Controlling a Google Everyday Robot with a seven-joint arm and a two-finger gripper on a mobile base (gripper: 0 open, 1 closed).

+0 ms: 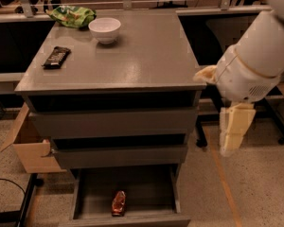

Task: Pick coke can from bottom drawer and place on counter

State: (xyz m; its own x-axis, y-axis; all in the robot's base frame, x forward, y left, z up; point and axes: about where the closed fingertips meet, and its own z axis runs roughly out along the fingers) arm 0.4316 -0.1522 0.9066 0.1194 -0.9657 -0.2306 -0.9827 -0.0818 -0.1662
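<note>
Plainly, the coke can (118, 203) lies well below the tool (233, 136), which hangs outside the counter's (146, 56) right edge, higher than its front-right corner. The tool is spread. The can rests on its side in the open bottom drawer (149, 188), below the counter's front edge. Its long axis runs front to back, and it looks red-orange and glossy.

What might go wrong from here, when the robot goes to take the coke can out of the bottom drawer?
The coke can lies on its side in the bottom drawer, so it may roll from a grasp. The gripper hangs right of the counter, far from the can; reaching in, it may bump the middle drawer.
</note>
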